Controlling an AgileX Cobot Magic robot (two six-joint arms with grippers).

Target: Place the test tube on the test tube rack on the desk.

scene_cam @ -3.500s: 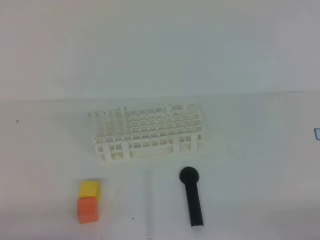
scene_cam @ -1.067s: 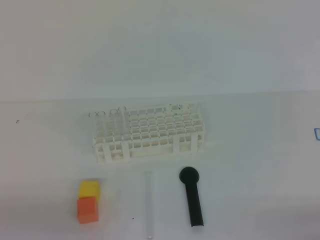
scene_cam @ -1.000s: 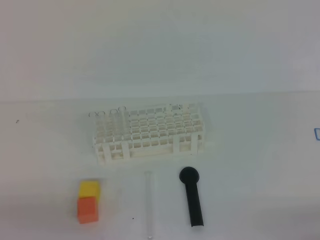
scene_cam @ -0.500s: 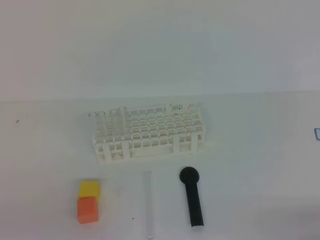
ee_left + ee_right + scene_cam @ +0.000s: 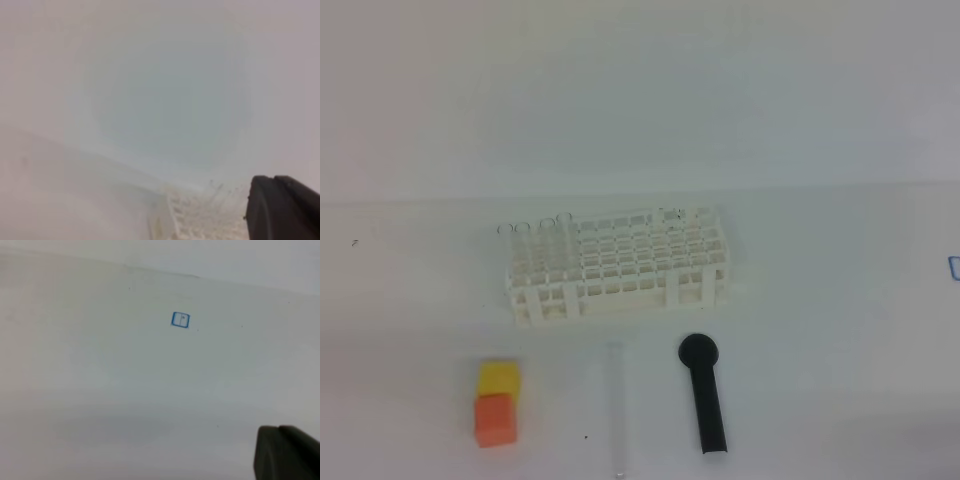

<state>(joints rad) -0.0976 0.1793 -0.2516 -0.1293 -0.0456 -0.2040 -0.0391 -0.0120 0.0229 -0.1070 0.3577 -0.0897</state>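
A clear test tube (image 5: 616, 405) lies flat on the white desk (image 5: 820, 330), running front to back just in front of the test tube rack (image 5: 618, 265). The rack is a white lattice standing mid-desk. Neither gripper shows in the exterior high view. In the left wrist view only the dark tips of my left gripper (image 5: 274, 180) show at the bottom right, pressed together with nothing between them. The right wrist view shows my right gripper (image 5: 278, 429) the same way, shut and empty, over bare desk.
A black handled tool (image 5: 704, 395) lies right of the tube. A yellow block (image 5: 498, 378) and an orange block (image 5: 494, 419) sit to its left. Clear tube rims (image 5: 535, 228) stand in the rack's back left corner. A small blue square mark (image 5: 180, 320) is on the desk.
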